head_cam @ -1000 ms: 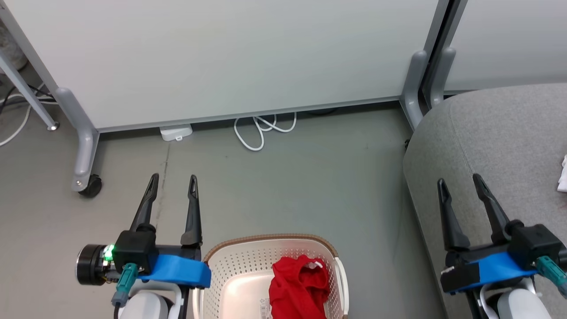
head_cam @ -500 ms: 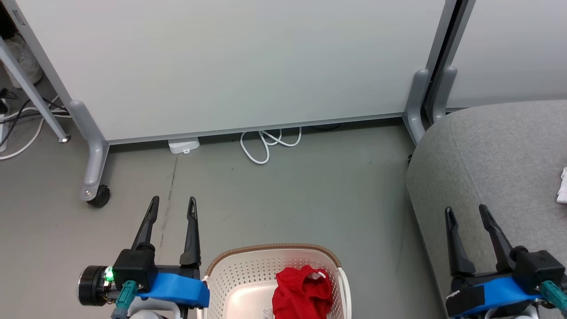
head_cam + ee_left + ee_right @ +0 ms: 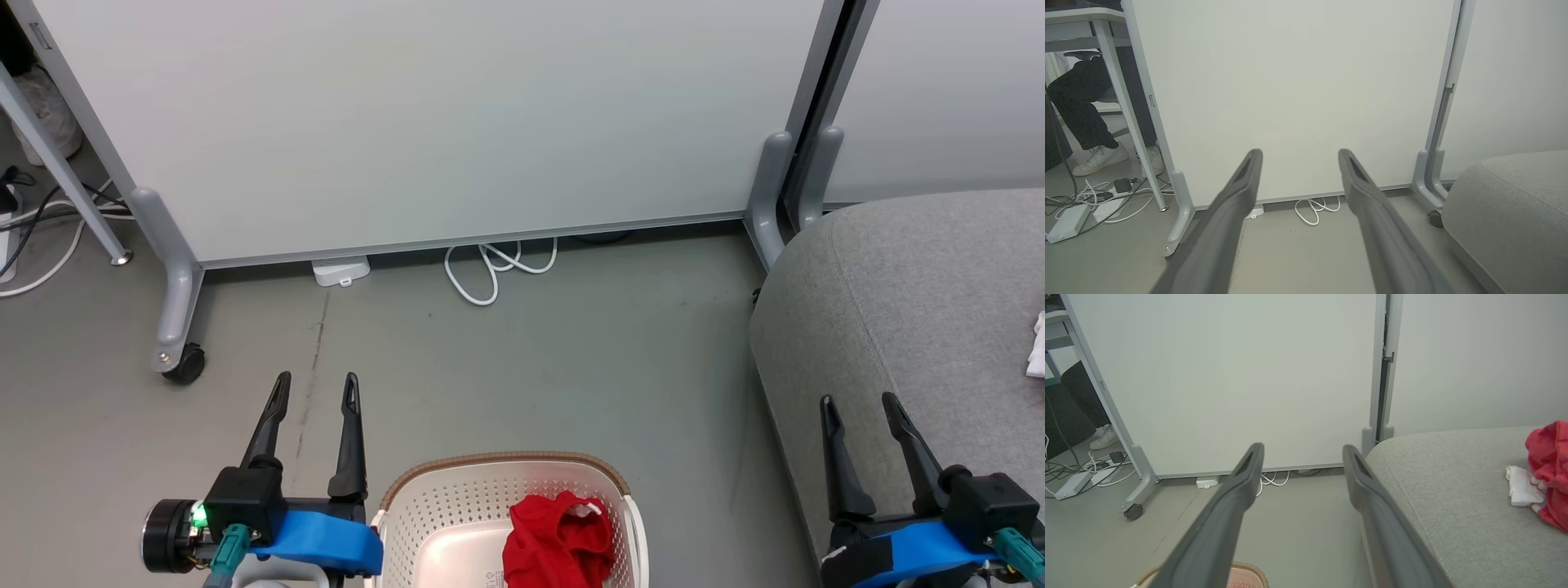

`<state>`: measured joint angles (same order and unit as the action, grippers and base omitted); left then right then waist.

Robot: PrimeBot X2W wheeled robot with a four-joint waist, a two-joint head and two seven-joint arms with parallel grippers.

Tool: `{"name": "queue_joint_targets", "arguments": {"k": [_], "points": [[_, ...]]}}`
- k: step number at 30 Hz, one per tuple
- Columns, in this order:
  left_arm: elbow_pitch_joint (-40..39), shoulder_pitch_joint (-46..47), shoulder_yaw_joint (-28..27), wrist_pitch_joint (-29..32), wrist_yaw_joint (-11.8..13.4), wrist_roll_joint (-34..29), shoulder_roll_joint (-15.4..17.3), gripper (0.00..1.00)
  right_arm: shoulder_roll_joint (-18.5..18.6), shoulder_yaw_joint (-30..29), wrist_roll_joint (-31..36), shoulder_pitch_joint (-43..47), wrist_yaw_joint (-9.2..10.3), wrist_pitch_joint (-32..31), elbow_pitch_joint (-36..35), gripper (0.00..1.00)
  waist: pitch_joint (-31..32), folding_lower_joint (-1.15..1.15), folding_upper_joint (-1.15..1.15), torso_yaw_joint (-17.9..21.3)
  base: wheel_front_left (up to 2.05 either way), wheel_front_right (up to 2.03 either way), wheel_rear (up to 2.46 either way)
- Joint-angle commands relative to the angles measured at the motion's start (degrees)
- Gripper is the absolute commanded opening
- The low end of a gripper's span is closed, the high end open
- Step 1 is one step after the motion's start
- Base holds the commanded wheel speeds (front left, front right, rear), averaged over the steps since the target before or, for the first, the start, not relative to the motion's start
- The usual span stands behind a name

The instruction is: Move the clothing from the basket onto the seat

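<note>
Grey floor (image 3: 531,367) runs up to white partition panels (image 3: 449,114) on castor feet, with a loose white cable (image 3: 498,265) looped at their base. On that floor, at the bottom middle of the head view, stands the basket (image 3: 506,459), its near half cut off by the frame. One red garment (image 3: 559,543) lies crumpled inside it, against the right wall, a bit of white trim showing at the top of the heap. The seat (image 3: 922,302) stands to the basket's right, a strip of floor between them. A second red garment (image 3: 1549,469) already lies on the seat top, well in from the edge that faces the basket, with a white piece (image 3: 1519,486) just beside it.

The left hand (image 3: 317,380) hovers over the floor just beside the basket's left rim, fingers spread and empty. The right hand (image 3: 857,400) hangs over the seat's edge nearest the basket, also spread, holding nothing.

By the look of it the task is half done: one piece delivered, one left to fetch, and neither hand has begun the reach. The next move calls for bringing one hand over the rim and down into the basket's right half with fingers apart, then closing on a raised fold of the red fabric, not the flat base. The left hand seems the better placed, since it is right beside the basket.
</note>
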<state>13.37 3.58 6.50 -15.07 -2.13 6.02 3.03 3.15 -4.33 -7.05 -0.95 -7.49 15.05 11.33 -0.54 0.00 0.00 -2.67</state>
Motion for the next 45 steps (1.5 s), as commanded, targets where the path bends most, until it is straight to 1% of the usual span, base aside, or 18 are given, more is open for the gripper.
{"name": "queue_joint_targets", "arguments": {"k": [1,10,15,19,31,32,39,45], "points": [[0.2,-0.3,-0.2,-0.2,-0.3,-0.2,-0.1,1.00,-0.2,0.0,-0.3,0.5,-0.01,0.2,0.1,1.00,-0.1,0.00,0.00,0.0,0.00,0.00,0.00],[1.3,1.9,0.7,-0.2,-1.0,-0.5,-0.2,1.00,-0.3,0.3,-0.5,-1.0,-0.01,0.2,0.0,1.00,-1.5,0.00,0.00,0.3,0.00,0.00,0.00],[3.4,5.1,2.6,-0.2,-1.9,-0.6,-0.2,1.00,-0.3,0.7,-0.7,-2.8,-0.01,0.2,-0.4,1.00,-4.1,0.00,0.00,1.2,0.00,0.00,0.00],[6.4,8.9,4.5,-0.2,-2.8,-1.1,-0.2,1.00,-0.3,1.0,-0.7,-5.0,-0.01,0.2,-0.9,1.00,-7.6,0.00,0.00,2.1,0.00,0.00,0.00],[20.3,19.8,10.3,-0.2,-4.9,-3.5,0.4,1.00,1.2,2.1,-0.8,-13.2,-0.01,0.2,-2.3,1.00,-18.7,0.00,0.00,6.7,0.00,0.00,0.00],[20.3,19.8,10.3,-0.2,-4.9,-3.5,0.4,1.00,1.2,2.1,-0.8,-13.2,-0.01,0.2,-2.3,1.00,-18.7,0.00,0.00,6.7,0.00,0.00,0.00],[29.6,25.2,14.2,-0.2,-5.4,-3.7,1.1,1.00,1.3,1.8,-0.8,-15.5,-0.01,0.2,-3.0,1.00,-23.1,0.00,0.00,8.3,0.00,0.00,0.00],[36.5,29.1,18.2,-0.2,-5.5,-2.9,1.3,1.00,1.7,2.2,-0.8,-17.3,-0.01,0.2,-3.6,1.00,-26.9,0.00,0.00,8.8,0.00,0.00,0.00]]}}
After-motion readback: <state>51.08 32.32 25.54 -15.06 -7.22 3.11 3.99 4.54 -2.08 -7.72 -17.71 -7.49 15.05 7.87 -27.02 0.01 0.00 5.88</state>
